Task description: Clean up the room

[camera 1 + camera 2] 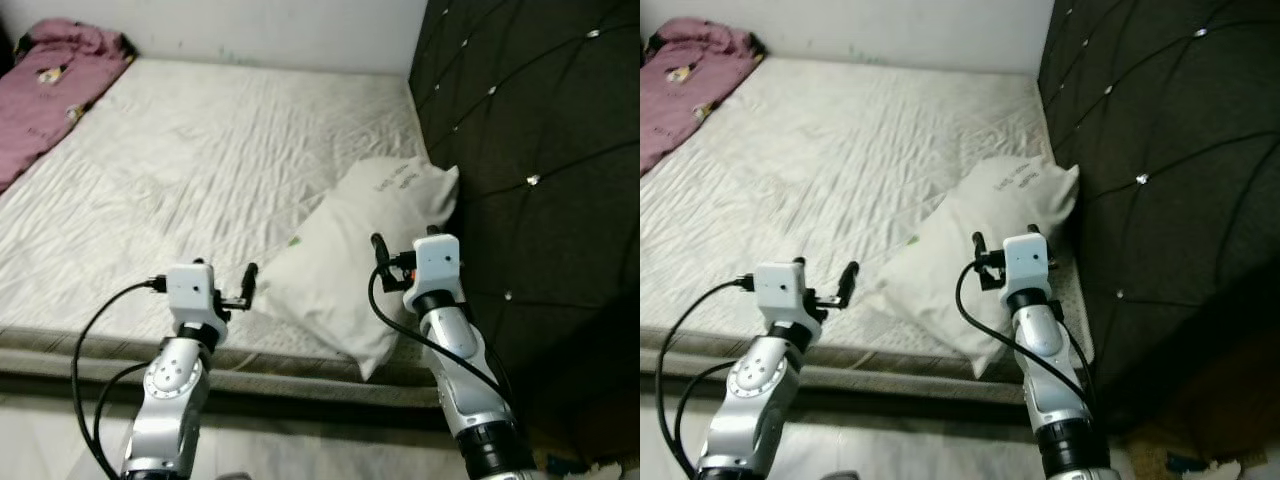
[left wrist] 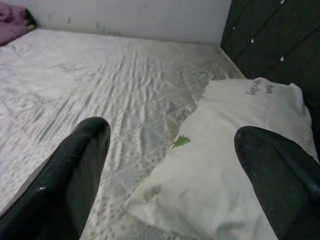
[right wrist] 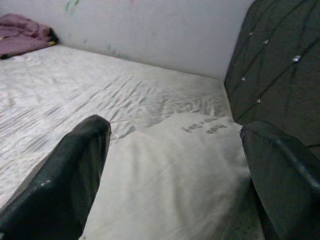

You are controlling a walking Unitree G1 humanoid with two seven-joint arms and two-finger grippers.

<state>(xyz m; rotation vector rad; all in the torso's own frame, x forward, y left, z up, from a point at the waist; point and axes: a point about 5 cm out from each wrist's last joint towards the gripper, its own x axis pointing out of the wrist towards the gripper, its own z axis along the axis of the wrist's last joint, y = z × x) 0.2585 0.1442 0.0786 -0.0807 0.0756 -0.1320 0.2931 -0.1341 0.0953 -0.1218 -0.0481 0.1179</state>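
While both pincers, left pincer (image 2: pixel 170 165) and right pincer (image 3: pixel 175 165), gape, pillow (image 1: pixel 350 260) overhangs the mattress (image 1: pixel 180 180) edge.

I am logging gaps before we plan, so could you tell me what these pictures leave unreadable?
- Print on the white pillow: too small to read in either eye view.
- Pink blanket: cut off by the frame's left edge.
- Floor items at the lower right: cropped and dark.
- Green speck on the pillow: too small to identify.

A big bed (image 1: pixel 180 180) has a white quilted cover. A dark padded headboard (image 1: pixel 540 150) with shiny buttons stands along one side. A plain white wall (image 1: pixel 250 30) is behind the bed. The floor (image 1: pixel 50 440) below is pale.
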